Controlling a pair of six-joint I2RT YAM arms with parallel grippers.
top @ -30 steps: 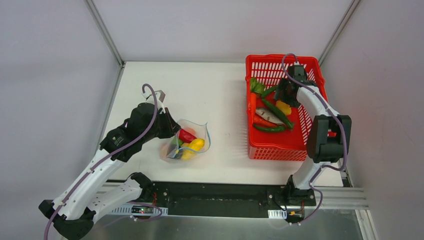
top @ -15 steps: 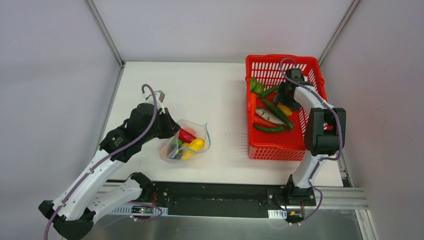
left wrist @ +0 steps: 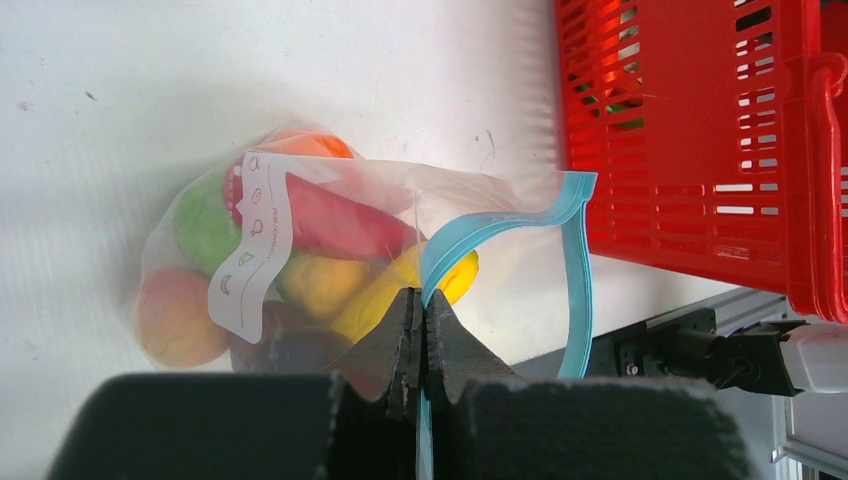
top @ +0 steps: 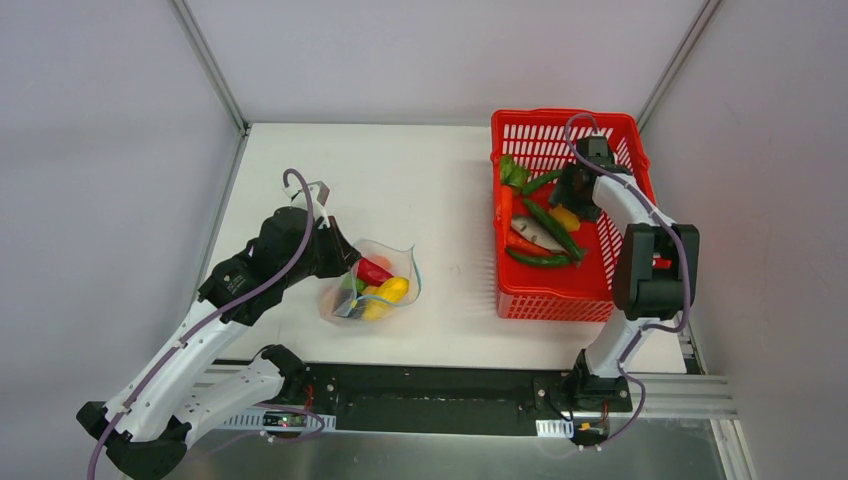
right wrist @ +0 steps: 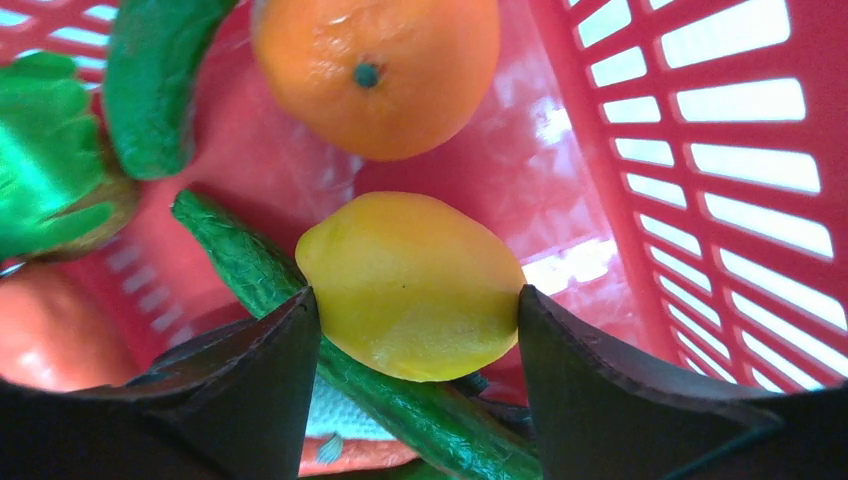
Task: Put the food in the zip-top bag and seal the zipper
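The zip-top bag [top: 378, 282] lies on the white table, holding red, yellow, green, orange and dark food [left wrist: 330, 225]. Its teal zipper [left wrist: 580, 270] gapes open in a loop. My left gripper [left wrist: 420, 300] is shut on one zipper lip at the bag's mouth [top: 348, 258]. My right gripper [right wrist: 415, 300] reaches down into the red basket [top: 560, 300]. Both of its fingertips [right wrist: 290, 330] press the sides of a yellow lemon [right wrist: 410, 260], which rests on a long green vegetable [right wrist: 240, 260].
The basket [right wrist: 700, 200] also holds an orange [right wrist: 375, 70], green leafy pieces [right wrist: 45, 150], carrots and green pods [top: 545, 225]. Its mesh wall [left wrist: 700, 150] stands close to the right of the bag. The arm bases sit along the near table edge.
My right gripper's jaws came in a little onto the lemon, with the wrist shifting slightly inside the basket. The left arm and the bag have not moved.
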